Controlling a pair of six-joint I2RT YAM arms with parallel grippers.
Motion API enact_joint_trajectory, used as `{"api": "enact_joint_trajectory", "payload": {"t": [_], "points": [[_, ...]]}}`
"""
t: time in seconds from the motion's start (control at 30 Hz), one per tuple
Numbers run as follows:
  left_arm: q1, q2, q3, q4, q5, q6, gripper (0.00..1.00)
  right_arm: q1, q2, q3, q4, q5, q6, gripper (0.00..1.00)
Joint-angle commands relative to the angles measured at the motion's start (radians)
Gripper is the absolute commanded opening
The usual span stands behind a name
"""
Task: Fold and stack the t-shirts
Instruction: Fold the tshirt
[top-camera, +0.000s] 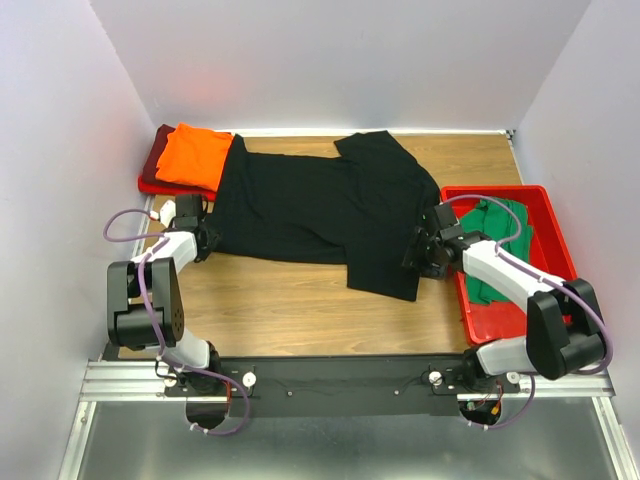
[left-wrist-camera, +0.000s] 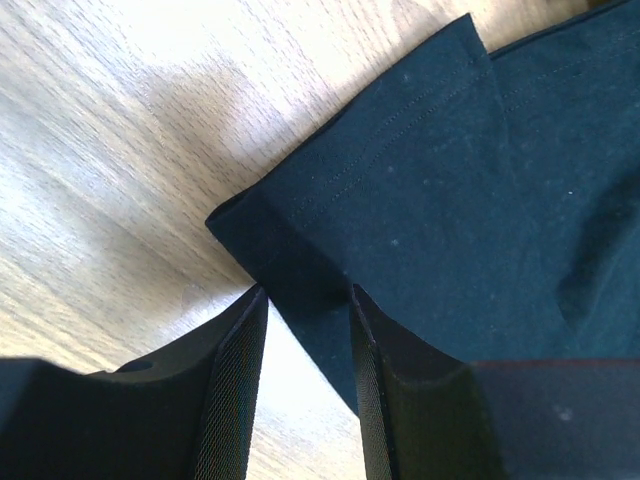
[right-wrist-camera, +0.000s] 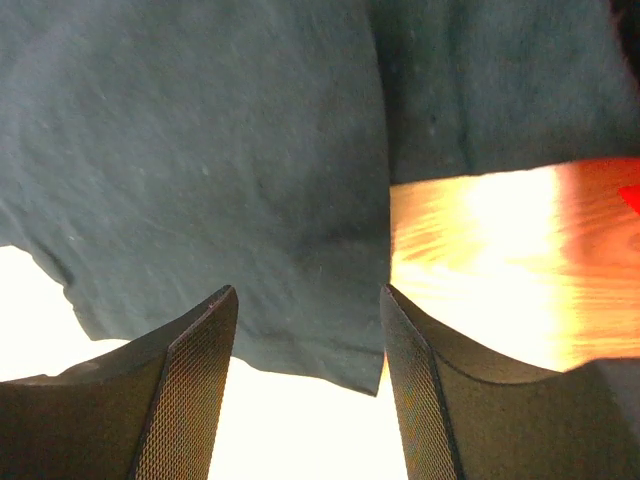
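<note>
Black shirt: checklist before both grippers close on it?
1. left gripper open: ok.
2. black shirt corner between the left jaws: ok.
3. right gripper open: ok.
4. black shirt edge between the right jaws: ok.
5. black shirt off the orange shirt: cannot tell, their edges meet in the top view.

Black t-shirt (top-camera: 310, 205) — orange t-shirt (top-camera: 195, 155) — green t-shirt (top-camera: 500, 215), red bin (top-camera: 500, 322).
</note>
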Motion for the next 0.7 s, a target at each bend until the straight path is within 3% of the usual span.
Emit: {"api": "enact_joint_trajectory", "payload": {"t": [0.0,0.07,0.13,0.2,0.3,0.67], "points": [[-0.004,0.027,0.001,0.022,-0.065,-0.011,0.46,0.028,-0.02,-0.029,-0.033,-0.018,0.017,0.66],[-0.005,0.041,0.004,0.021,-0.084,-0.01,0.45,0.039,-0.017,-0.035,-0.036,-0.02,0.017,0.66],[-0.004,0.058,0.015,0.019,-0.093,-0.007,0.37,0.053,-0.017,-0.04,-0.038,-0.018,0.02,0.66],[-0.004,0.067,0.019,0.013,-0.102,0.005,0.17,0.076,-0.009,-0.048,-0.044,-0.018,0.026,0.66],[-0.002,0.07,0.027,-0.005,-0.118,0.015,0.0,0.105,0.004,-0.06,-0.047,-0.02,0.032,0.66],[0.039,-0.028,-0.053,-0.038,-0.108,0.053,0.0,0.131,-0.006,-0.087,-0.081,0.003,0.026,0.68]]}}
